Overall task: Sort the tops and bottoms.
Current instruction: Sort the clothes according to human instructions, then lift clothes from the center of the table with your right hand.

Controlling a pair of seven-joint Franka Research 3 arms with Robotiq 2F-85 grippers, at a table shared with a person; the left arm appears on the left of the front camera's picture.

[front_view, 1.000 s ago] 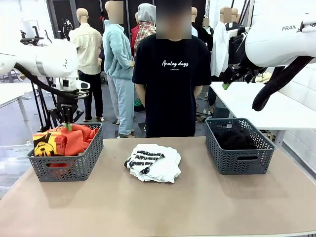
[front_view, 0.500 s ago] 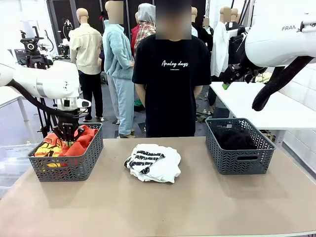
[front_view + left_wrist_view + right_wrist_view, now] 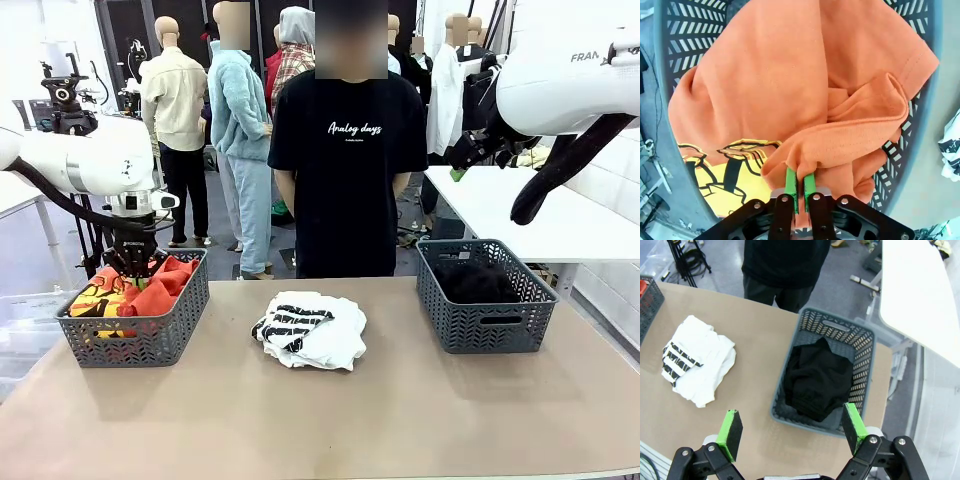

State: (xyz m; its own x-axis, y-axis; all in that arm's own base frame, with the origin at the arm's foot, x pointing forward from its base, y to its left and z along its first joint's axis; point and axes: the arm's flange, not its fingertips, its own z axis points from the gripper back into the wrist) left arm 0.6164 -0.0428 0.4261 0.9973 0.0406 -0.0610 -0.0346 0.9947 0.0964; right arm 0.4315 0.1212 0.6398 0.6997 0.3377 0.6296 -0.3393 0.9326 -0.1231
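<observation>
An orange-red T-shirt (image 3: 790,75) with a yellow and black print (image 3: 725,175) lies bunched in the left grey basket (image 3: 135,330). My left gripper (image 3: 800,182) is shut on a fold of that shirt and hangs low over the basket (image 3: 132,262). A pile of white tops, one with black stripes (image 3: 310,328), lies at the table's middle (image 3: 700,360). Black bottoms (image 3: 820,380) lie in the right basket (image 3: 485,310). My right gripper (image 3: 793,430) is open and empty, high above that basket.
A person in a black "Analog days" T-shirt (image 3: 345,150) stands at the far edge, between the baskets, hands behind the back. A white side table (image 3: 920,295) stands beyond the right basket. Bare brown tabletop (image 3: 330,420) stretches along the front.
My left gripper has come down with the orange-red T-shirt. The printed part that bulged up at the basket's left rim now lies inside. The right arm has not moved.
</observation>
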